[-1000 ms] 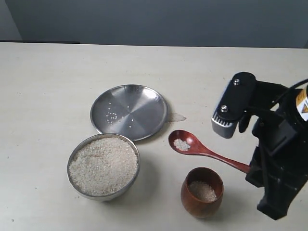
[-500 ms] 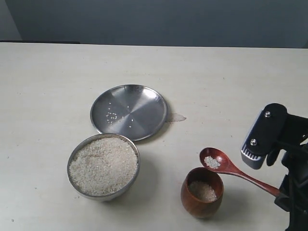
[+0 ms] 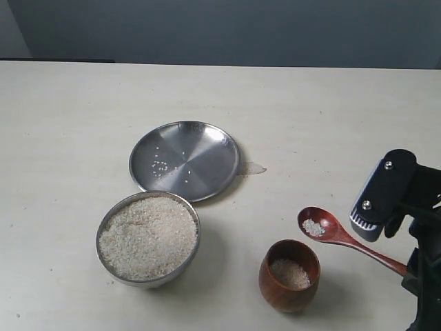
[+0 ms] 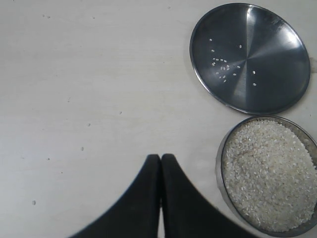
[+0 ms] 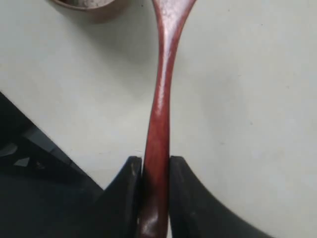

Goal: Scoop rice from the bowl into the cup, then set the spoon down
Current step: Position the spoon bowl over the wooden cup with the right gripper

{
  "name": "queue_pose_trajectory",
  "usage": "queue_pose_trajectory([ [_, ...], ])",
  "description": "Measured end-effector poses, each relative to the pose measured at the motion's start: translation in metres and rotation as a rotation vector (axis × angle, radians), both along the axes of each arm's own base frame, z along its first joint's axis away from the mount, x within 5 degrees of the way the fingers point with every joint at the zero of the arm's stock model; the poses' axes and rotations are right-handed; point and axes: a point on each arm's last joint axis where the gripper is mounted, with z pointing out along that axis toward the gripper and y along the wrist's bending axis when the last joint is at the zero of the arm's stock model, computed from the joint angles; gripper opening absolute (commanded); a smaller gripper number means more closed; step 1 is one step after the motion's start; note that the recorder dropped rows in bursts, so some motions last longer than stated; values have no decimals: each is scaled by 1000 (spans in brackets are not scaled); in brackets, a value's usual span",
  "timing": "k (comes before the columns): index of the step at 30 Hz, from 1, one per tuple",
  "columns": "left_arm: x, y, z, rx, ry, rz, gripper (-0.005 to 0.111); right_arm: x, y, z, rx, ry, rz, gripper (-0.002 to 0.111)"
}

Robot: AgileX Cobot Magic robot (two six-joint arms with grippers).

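Gripping the spoon (image 5: 161, 89) in my right claw (image 5: 156, 166), rice (image 3: 313, 227) aboard, cup (image 3: 289, 295) just ahead (partly filled); tipping and set-down remain.

Open table (image 3: 83, 103) is stretching wide behind the plate (image 3: 200, 155) and to the left. Plate and bowl (image 3: 148, 281) are almost touching; a wider gap is lying between bowl and cup (image 3: 289, 293). The spoon (image 3: 344, 241), pinched in the right gripper (image 5: 156, 166), is slanting beside the cup, barring its right side.
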Motion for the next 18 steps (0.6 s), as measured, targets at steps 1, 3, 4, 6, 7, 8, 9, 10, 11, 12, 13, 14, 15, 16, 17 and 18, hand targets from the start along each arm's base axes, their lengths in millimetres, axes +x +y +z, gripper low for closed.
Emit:
queue_pose_trajectory([
  [1,0,0,0,0,0,0,0,0,0,0,0,0,0,-1],
  [3,0,0,0,0,0,0,0,0,0,0,3,3,-1,-1],
  [4,0,0,0,0,0,0,0,0,1,0,6,5,-2,-1],
  [6,0,0,0,0,0,0,0,-2,2,0,6,5,10,-1],
  [7,0,0,0,0,0,0,0,-2,3,0,5,7,15,-1],
  [8,0,0,0,0,0,0,0,-4,3,0,2,13,22,-1],
  [9,0,0,0,0,0,0,0,-5,4,0,-3,19,31,-1],
  [10,0,0,0,0,0,0,0,-6,4,0,-10,23,37,-1],
  [11,0,0,0,0,0,0,0,-7,5,0,-14,24,45,-1],
  [12,0,0,0,0,0,0,0,-8,5,0,-19,24,55,-1],
  [13,0,0,0,0,0,0,0,-9,6,0,-21,22,64,-1],
  [14,0,0,0,0,0,0,0,-9,7,0,-23,21,73,-1],
  [15,0,0,0,0,0,0,0,-10,7,0,-26,20,81,-1],
  [16,0,0,0,0,0,0,0,-11,8,0,-26,20,89,-1],
  [17,0,0,0,0,0,0,0,-11,9,0,-29,17,96,-1],
  [18,0,0,0,0,0,0,0,-12,9,0,-33,15,105,-1],
])
